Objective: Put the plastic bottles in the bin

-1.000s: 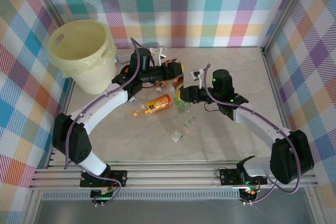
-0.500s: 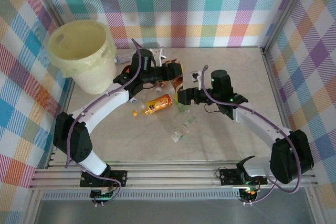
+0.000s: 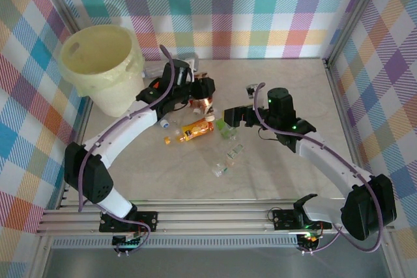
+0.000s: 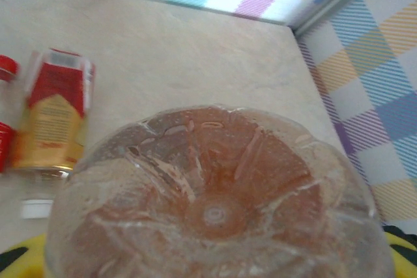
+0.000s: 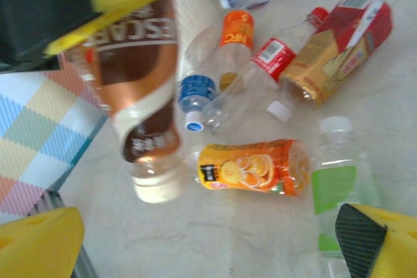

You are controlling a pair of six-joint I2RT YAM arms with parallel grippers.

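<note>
Left end effector [image 3: 206,98] is clamped on a clear plastic bottle with a brown label [image 5: 140,96], held up just right of the big pale cream-yellow round plastic bin [image 3: 104,63], not over it yet. Right end effector [image 3: 228,118] has its fingers wide apart, gripping nothing. From above, the bin looks bare inside. The other plastic bottles [image 5: 260,76], including the orange-labelled bottle [image 5: 254,166], lie on the counter [image 3: 287,76] further right of the bin. Barely started, I'd say.

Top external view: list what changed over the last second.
The right claw opened and let go of the brown-label coffee bottle, then backed off slightly to the right. The left claw, shut on that bottle, carried it left, toward the bin. The bin, the orange bottle and the other bottles on the table stayed put.
</note>
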